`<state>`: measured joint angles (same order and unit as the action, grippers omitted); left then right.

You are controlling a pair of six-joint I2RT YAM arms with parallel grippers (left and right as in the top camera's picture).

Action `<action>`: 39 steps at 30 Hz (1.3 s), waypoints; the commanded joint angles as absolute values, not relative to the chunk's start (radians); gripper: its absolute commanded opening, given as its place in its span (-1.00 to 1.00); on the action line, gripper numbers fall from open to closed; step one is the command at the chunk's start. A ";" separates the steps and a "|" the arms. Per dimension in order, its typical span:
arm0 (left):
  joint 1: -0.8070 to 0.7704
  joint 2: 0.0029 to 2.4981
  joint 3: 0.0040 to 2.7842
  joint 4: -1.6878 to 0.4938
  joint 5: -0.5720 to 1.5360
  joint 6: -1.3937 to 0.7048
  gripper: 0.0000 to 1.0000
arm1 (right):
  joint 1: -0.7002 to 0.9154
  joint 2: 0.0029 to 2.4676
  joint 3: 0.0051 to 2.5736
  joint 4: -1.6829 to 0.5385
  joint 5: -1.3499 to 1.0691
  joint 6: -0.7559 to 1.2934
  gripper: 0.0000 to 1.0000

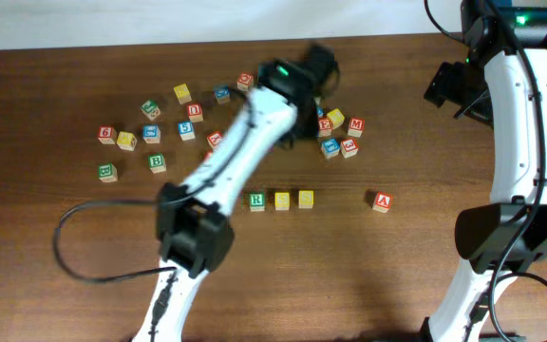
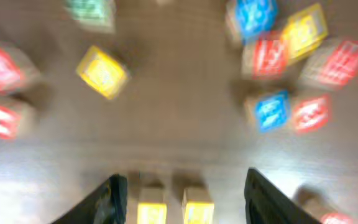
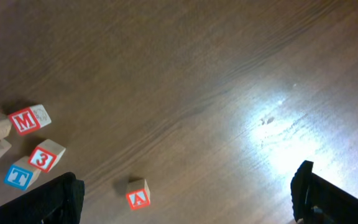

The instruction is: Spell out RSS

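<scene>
A row of three blocks lies at mid-table: a green R block (image 1: pixel 256 200), then two yellow blocks (image 1: pixel 282 200) (image 1: pixel 306 199). My left gripper (image 1: pixel 317 65) hangs high over the loose cluster, open and empty. Its wrist view is blurred; the open jaws (image 2: pixel 185 180) frame the two yellow blocks (image 2: pixel 151 208) (image 2: pixel 197 208) far below. My right gripper (image 1: pixel 449 85) is raised at the far right, open and empty. In the right wrist view its jaws (image 3: pixel 188 193) are spread wide above the table, with a red A block (image 3: pixel 138 194) beneath.
Loose letter and number blocks lie scattered at the back left (image 1: pixel 150 133) and in a cluster at the centre back (image 1: pixel 342 133). The red A block (image 1: pixel 381 201) sits alone right of the row. M (image 3: pixel 25 119), 3 (image 3: pixel 44 157) and T (image 3: pixel 18 177) blocks show left.
</scene>
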<state>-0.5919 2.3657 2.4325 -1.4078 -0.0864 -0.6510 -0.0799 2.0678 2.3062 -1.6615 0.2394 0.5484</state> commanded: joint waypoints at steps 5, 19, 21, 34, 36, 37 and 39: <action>-0.284 2.136 2.862 -1.688 0.128 -0.309 0.40 | -0.079 2.067 2.307 -1.661 0.240 0.551 0.97; -0.226 1.617 1.135 -0.905 0.154 -0.385 -0.97 | -0.074 2.067 2.291 -1.699 -0.097 0.433 0.99; -0.226 1.681 1.124 -0.874 0.154 -0.405 -1.00 | -0.028 2.067 2.212 -1.699 -0.196 0.203 0.56; -0.226 1.768 1.124 -0.775 0.163 -0.508 -1.00 | 0.172 1.557 1.395 -1.262 -0.174 0.242 -0.92; -0.227 1.769 1.121 -0.755 0.162 -0.508 -1.00 | 0.187 1.595 1.216 -1.034 -0.273 0.242 -0.92; -0.232 1.769 1.111 -0.717 0.163 -0.508 -1.00 | 0.191 1.625 1.145 -0.918 -0.342 0.244 -0.92; -0.268 1.779 1.100 -0.666 0.164 -0.517 -1.00 | 0.192 1.691 1.101 -0.827 -0.358 0.245 -0.92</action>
<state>-0.2310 1.7618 1.1217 -0.7033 0.1543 -0.4950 0.1848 1.6566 1.1202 -0.8597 -0.2951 0.2367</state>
